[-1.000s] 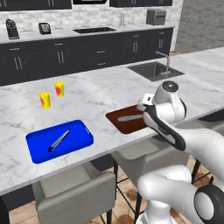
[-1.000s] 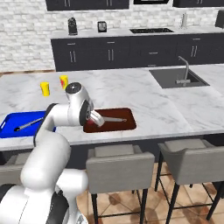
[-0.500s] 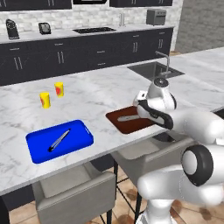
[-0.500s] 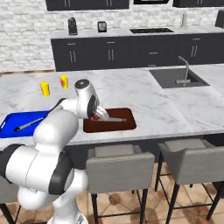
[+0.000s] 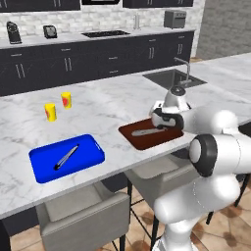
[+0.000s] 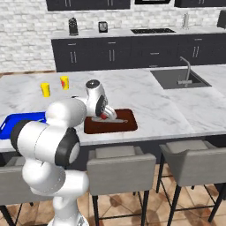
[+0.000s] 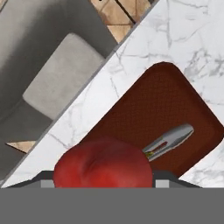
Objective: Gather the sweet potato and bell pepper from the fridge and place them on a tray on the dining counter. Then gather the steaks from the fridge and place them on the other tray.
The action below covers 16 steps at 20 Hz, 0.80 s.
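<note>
No brand, label or writing can be read on anything here

The hand (image 6: pixel 104 115) is clamped on the bell pepper (image 7: pixel 103 162), which sits red and rounded right at the fingertips in the hand view; the tips themselves are hidden behind it. In the right base view only a small red patch of the pepper shows below the wrist. In the left base view the hand (image 5: pixel 164 123) is turned so that the pepper cannot be made out

Just beyond the pepper lies the dark red-brown tray (image 7: pixel 175 109), with a silvery utensil (image 7: pixel 168 140) lying flat in it, close past the pepper. The hand view also shows the grey seat of a stool (image 7: pixel 61 78) off the edge of the surface, and tiled floor

Both base views show the dining counter (image 5: pixel 108 105), a white-grey marbled surface, with the hand over the brown tray near its front edge. Well away from the hand along the surface lies a blue tray (image 5: pixel 66 157) holding a slim dark utensil (image 5: pixel 66 157); in the right base view the arm covers most of it. Beyond the blue tray stand two small yellow containers (image 5: pixel 50 112). A sink with a tap (image 6: pixel 178 78) is set in the surface on the hand's other side. Behind are dark cabinets and a pale brick wall
</note>
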### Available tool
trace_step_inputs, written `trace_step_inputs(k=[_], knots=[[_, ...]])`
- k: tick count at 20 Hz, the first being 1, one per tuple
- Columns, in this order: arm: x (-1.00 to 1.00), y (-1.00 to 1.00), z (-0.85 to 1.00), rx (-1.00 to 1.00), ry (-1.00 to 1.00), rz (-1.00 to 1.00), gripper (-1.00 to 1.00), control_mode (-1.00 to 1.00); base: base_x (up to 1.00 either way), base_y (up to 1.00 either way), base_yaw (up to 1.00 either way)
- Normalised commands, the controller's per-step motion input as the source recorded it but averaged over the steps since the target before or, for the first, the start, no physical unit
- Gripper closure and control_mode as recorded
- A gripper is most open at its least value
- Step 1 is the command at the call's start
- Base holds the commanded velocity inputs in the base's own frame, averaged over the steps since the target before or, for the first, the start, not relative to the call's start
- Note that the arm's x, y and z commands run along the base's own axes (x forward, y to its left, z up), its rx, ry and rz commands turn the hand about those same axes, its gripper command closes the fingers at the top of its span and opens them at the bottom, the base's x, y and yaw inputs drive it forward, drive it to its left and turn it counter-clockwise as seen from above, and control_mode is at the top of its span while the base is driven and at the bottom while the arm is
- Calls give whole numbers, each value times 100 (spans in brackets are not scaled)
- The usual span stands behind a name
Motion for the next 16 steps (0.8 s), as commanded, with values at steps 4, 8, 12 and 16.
trace_step_inputs(k=[4, 8, 12, 16], knots=[[46, -12, -24, 0, 1, 0, 100, -100, 0, 0, 0], [44, -15, -23, 0, 0, 0, 100, -100, 0, 0, 0], [42, -9, -21, 0, 0, 0, 100, -100, 0, 0, 0], [45, 0, -20, 0, 2, -1, 100, -100, 0, 0, 0]])
